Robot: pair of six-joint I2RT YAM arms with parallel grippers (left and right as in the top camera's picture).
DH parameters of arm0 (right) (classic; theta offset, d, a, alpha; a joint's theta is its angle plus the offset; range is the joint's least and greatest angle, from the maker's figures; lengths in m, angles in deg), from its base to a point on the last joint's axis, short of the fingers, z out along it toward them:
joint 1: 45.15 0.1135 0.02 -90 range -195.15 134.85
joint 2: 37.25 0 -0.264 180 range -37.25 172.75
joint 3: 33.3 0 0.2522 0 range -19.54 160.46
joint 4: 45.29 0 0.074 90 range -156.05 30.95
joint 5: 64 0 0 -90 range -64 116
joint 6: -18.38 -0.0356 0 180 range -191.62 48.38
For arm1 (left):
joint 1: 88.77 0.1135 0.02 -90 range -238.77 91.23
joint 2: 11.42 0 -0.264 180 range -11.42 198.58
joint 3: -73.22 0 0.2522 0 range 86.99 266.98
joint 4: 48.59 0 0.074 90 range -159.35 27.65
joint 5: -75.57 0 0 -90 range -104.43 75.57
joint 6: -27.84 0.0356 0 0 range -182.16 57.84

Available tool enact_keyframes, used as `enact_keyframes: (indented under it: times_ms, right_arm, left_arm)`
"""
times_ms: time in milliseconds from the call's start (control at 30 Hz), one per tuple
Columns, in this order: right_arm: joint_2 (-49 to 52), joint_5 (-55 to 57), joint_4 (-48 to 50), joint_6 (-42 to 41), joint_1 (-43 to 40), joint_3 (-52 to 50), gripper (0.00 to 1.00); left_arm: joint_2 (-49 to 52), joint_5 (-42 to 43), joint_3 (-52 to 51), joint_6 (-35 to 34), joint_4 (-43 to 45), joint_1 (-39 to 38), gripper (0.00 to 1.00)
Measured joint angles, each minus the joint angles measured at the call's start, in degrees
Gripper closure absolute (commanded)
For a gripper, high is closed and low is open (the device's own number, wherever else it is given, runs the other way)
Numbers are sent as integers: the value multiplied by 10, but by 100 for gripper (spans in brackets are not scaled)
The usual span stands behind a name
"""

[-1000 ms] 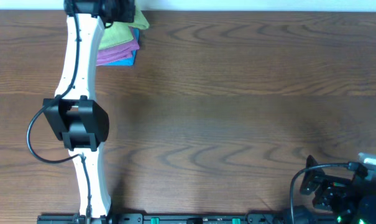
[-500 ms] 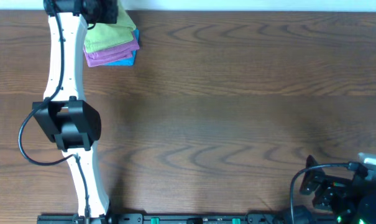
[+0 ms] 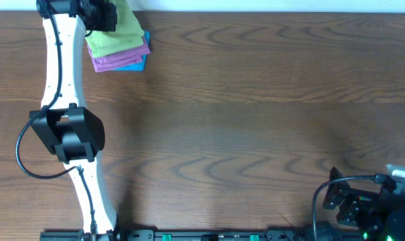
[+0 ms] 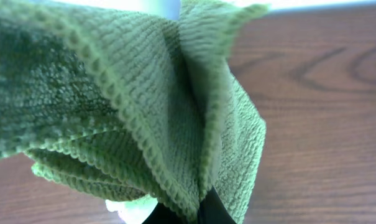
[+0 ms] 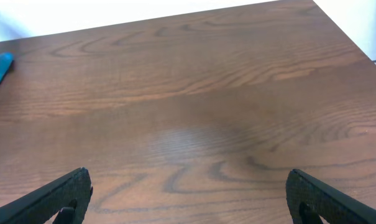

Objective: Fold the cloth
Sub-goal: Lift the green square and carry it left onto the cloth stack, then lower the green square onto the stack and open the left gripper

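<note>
A folded green cloth (image 3: 118,33) lies on top of a small stack at the table's far left corner, over a purple cloth (image 3: 125,59) and a blue cloth (image 3: 132,65). My left gripper (image 3: 102,15) is at the stack's far left edge, shut on the green cloth, whose folds fill the left wrist view (image 4: 144,112). My right gripper (image 5: 188,193) is open and empty, held high near the table's front right corner. The blue cloth's edge shows at the far left of the right wrist view (image 5: 0,67).
The brown wooden table (image 3: 256,114) stretches right of the stack. The left arm (image 3: 65,127) runs along the left side from the front edge. The right arm's base (image 3: 369,207) sits at the front right corner.
My left gripper and arm have shifted left along the back edge, drawing the green cloth's top layer left over the stack. The right arm has not moved.
</note>
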State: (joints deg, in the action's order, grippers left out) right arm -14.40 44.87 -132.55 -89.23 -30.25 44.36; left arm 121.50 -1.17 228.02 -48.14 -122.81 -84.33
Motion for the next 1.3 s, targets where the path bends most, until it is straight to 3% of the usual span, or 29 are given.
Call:
enact_keyframes:
  times_ms: [267,500,533,567,633,667,700,1300]
  right_arm:
    - [0,0,0,0,0,0,1]
    - [0,0,0,0,0,0,1]
    - [0,0,0,0,0,0,1]
    - [0,0,0,0,0,0,1]
    - [0,0,0,0,0,0,1]
    - [0,0,0,0,0,0,1]
    - [0,0,0,0,0,0,1]
    - [0,0,0,0,0,0,1]
  left_arm:
    - [43,-11,0,13,-11,0,94]
    - [77,-69,0,13,7,1,94]
    - [77,-76,0,13,10,1,87]
    - [77,-85,0,15,14,1,60]
    - [77,-98,0,14,20,1,28]
    - [77,-103,0,14,23,1,8]
    - [77,-107,0,14,25,1,4]
    - [77,-189,2,-23,39,1,5]
